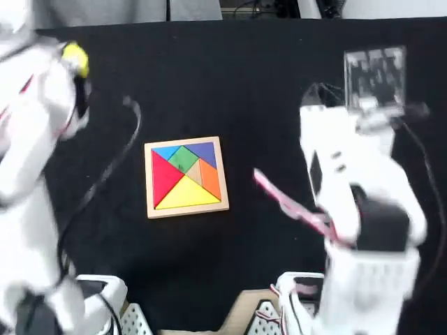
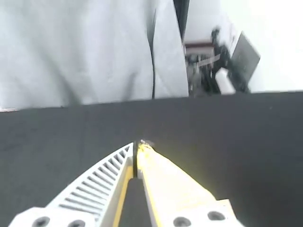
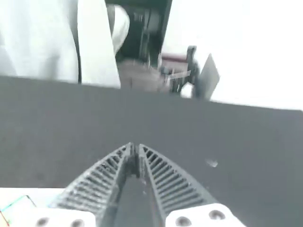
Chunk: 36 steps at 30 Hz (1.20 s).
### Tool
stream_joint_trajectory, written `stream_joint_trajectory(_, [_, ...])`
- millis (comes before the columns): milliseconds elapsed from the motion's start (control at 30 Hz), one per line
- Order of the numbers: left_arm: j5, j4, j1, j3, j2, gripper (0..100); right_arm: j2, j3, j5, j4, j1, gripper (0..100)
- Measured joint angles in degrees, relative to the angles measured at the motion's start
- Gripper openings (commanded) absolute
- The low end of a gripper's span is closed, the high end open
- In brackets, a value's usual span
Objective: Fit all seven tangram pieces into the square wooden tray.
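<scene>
The square wooden tray (image 1: 185, 142) lies in the middle of the black table with several coloured pieces inside it. Among them are a red triangle (image 1: 164, 178), a yellow triangle (image 1: 187, 194), a green square (image 1: 184, 159) and an orange piece (image 1: 209, 178); together they cover the tray's floor. My left gripper (image 2: 137, 144), with one white and one yellow finger, is shut on nothing and is raised over the table's far left (image 1: 75, 59). My right gripper (image 3: 136, 151), with dark ribbed fingers, is shut and empty, held high over the bare cloth to the right of the tray.
A black cable (image 1: 119, 157) curves across the table left of the tray. A pink strip (image 1: 290, 202) sticks out from the right arm (image 1: 349, 188) toward the tray. The arm bases (image 1: 105, 300) stand at the near edge. A grey curtain (image 2: 85, 52) hangs beyond the far edge.
</scene>
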Motion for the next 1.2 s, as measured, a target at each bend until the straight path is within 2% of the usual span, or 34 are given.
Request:
stream_joint_trajectory(167, [0.97, 3.69, -0.09, 3.78, -16.26, 3, -12.57, 0.00, 0.79, 3.16, 0.09, 1.1])
stream_joint_trajectory(367, [0.97, 2.99, -0.09, 19.52, -36.48, 3, -27.52, 8.09, 0.88, 3.52, 0.09, 1.1])
stream_joint_trajectory(567, [-1.49, -5.71, -0.09, 43.43, -60.40, 3, -41.93, 23.38, 1.32, 3.52, 0.09, 1.1])
stream_joint_trajectory(733, [-3.78, -15.47, -0.09, 67.34, -79.03, 3, -51.60, 29.01, 1.32, 3.52, -0.09, 1.2])
stream_joint_trajectory(867, [-3.78, -16.88, -0.09, 80.09, -80.88, 3, -51.78, 32.26, 2.29, 3.52, 0.26, 1.2])
stream_joint_trajectory(1067, [-3.78, -16.97, -0.35, 83.34, -81.93, 3, -51.78, 34.73, 3.52, 3.52, 0.26, 1.2])
stream_joint_trajectory(1200, [-3.78, -19.34, -7.38, 84.84, -82.02, 3, -51.78, 34.73, 3.52, 3.52, 0.26, 1.2])
